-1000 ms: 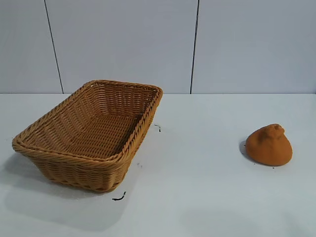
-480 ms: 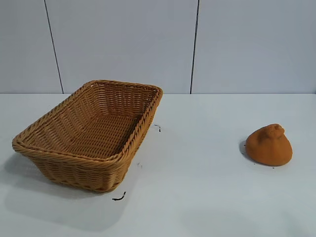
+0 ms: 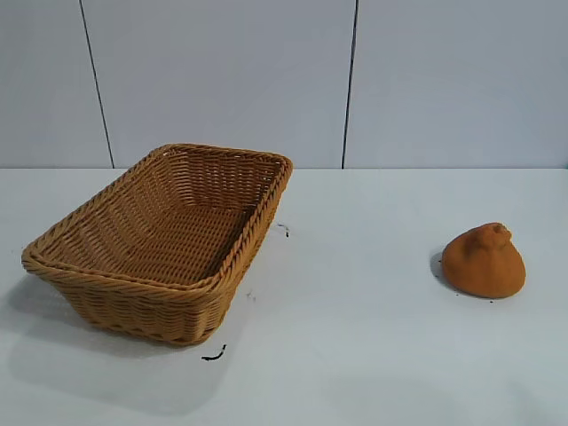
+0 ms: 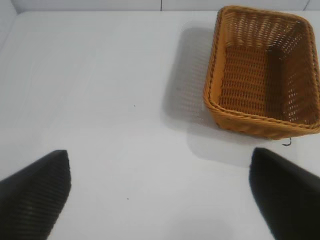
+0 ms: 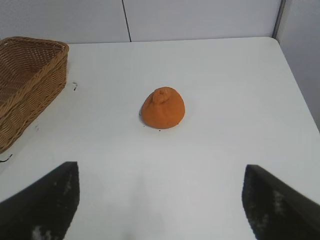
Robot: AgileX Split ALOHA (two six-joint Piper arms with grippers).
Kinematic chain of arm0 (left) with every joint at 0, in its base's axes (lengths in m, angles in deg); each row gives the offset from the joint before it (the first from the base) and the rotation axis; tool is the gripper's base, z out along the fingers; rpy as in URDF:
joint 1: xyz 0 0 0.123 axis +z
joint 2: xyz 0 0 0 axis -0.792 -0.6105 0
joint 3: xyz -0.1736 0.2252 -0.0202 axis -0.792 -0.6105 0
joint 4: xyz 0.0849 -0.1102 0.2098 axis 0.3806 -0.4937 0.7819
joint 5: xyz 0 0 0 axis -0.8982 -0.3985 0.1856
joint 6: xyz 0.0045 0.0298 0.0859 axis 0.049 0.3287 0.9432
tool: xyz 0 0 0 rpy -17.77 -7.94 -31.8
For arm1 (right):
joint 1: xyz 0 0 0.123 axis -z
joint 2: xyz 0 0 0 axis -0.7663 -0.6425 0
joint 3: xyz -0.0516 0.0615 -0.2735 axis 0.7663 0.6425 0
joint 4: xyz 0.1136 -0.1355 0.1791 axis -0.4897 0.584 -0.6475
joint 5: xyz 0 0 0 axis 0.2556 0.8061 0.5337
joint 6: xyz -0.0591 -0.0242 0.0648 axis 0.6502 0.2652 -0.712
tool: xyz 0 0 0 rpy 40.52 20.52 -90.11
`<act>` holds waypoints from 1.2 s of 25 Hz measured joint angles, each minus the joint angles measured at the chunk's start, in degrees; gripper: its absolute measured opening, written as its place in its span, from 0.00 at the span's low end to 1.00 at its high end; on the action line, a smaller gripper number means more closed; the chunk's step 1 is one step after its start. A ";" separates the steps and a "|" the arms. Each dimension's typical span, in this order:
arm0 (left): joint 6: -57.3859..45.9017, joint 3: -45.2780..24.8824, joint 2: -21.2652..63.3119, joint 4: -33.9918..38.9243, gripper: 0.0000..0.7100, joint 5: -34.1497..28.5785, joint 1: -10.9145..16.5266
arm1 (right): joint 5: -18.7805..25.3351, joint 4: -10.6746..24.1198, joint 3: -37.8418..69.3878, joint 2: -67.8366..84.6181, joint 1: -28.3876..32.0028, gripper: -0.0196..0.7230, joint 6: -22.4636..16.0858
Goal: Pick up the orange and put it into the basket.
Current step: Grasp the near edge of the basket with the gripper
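Left gripper stands wide apart: its two dark fingers sit at opposite edges of the left wrist view with bare white table between them, and nothing is held. It hangs above the tabletop, clear of every object, looking down toward the wicker basket. In that view the basket lies beyond the fingertips, nearer one finger than the other, and casts a soft shadow on the table beside it.

Right gripper is likewise spread wide and empty. Its fingers frame open table, and the orange lies beyond them, roughly centred in the gap and well apart from both fingertips. A corner of the basket appears at the edge of the right wrist view.

Neither arm appears in the exterior view.

Orange position: it rests on the table at the right side of the exterior view, flat side down, with the knobbly bump on top. It is not in contact with either gripper and is well apart from the basket.

Basket position: left side of the exterior view, standing upright with its long axis running from near left toward far centre. Its interior holds nothing. A small black mark lies on the table just beside its near corner.
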 joint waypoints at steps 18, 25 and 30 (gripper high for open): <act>9.33 14.34 -36.12 -17.93 0.98 8.99 -2.62 | 0.07 0.00 0.00 0.00 0.00 0.85 0.00; -0.47 14.38 -36.55 -15.22 0.98 8.94 -15.24 | 0.07 0.00 0.00 0.00 0.00 0.85 0.00; -14.02 14.38 -36.55 -12.03 0.98 8.47 -23.94 | 0.07 0.00 0.00 0.00 0.00 0.85 0.00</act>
